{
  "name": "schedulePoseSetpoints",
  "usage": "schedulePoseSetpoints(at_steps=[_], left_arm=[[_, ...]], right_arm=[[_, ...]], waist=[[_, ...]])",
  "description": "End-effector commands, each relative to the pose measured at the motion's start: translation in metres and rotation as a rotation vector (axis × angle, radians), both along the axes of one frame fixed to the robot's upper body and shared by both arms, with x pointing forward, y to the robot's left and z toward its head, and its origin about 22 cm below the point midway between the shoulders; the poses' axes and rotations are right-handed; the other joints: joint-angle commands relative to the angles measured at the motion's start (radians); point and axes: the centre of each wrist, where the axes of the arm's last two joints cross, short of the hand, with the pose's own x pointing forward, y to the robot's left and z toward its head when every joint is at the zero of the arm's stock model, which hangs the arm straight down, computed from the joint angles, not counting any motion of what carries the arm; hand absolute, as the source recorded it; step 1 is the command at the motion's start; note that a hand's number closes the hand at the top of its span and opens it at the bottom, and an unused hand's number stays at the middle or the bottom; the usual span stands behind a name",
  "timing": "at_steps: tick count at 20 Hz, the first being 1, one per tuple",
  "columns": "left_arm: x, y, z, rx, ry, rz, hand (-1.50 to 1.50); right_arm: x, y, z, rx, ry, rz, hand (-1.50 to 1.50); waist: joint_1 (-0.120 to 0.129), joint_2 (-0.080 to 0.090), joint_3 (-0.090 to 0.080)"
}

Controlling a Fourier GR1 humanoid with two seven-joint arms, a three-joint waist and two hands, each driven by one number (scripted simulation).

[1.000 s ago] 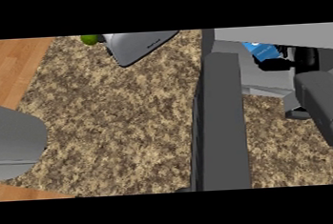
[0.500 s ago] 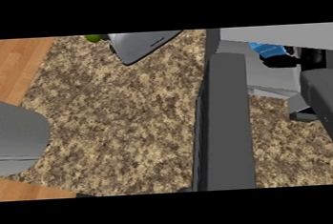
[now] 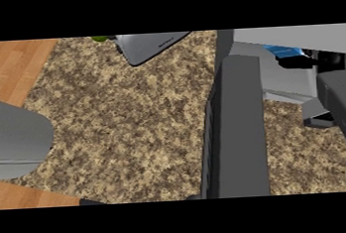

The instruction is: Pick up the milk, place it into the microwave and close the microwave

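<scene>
Currently I am placing the milk [image 3: 281, 50] inside the microwave [image 3: 296, 35]; right hand [image 3: 299, 61] fingers unclear; next, shutting the door [image 3: 235, 130].

- 1 microwave [image 3: 296, 35], door [image 3: 235, 130] open
- 1 blue milk carton [image 3: 281, 50] inside it
- 2 grey forearms: left [image 3: 12, 137], right [image 3: 344, 104]
- 1 green item [image 3: 100, 38], top edge
- 1 grey appliance [image 3: 149, 44]
</scene>
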Motion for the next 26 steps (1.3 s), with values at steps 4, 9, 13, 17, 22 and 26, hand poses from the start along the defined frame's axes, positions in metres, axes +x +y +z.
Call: schedulePoseSetpoints(at_steps=[4, 9, 13, 17, 22, 26], left_arm=[[0.007, -0.001, -0.001, 0.015, 0.013, 0.002, -1.50], [0.014, 0.000, -0.004, 0.020, 0.010, -0.004, -1.50], [0.016, 0.001, -0.005, 0.029, 0.021, -0.002, -1.50], [0.020, 0.000, -0.009, 0.025, 0.046, -0.023, -1.50], [0.024, 0.000, -0.013, 0.033, 0.055, -0.026, -1.50], [0.019, -0.003, -0.021, 0.015, 0.069, -0.032, -1.50]], right_arm=[[0.019, 0.040, 0.017, 0.148, -0.072, 0.184, -1.50], [0.022, 0.067, 0.008, 0.056, 0.073, 0.235, -1.50], [0.032, 0.087, 0.025, 0.025, 0.081, 0.198, -1.50], [0.036, 0.120, 0.027, 0.052, 0.062, 0.190, -1.50], [0.043, 0.143, 0.044, 0.077, -0.007, 0.237, -1.50], [0.041, 0.138, 0.039, 0.098, -0.032, 0.192, -1.50]], waist=[[0.000, -0.011, 0.005], [0.014, -0.011, -0.005], [0.023, -0.016, -0.007], [0.016, -0.021, -0.006], [-0.004, -0.027, -0.006], [-0.020, -0.037, -0.006]])
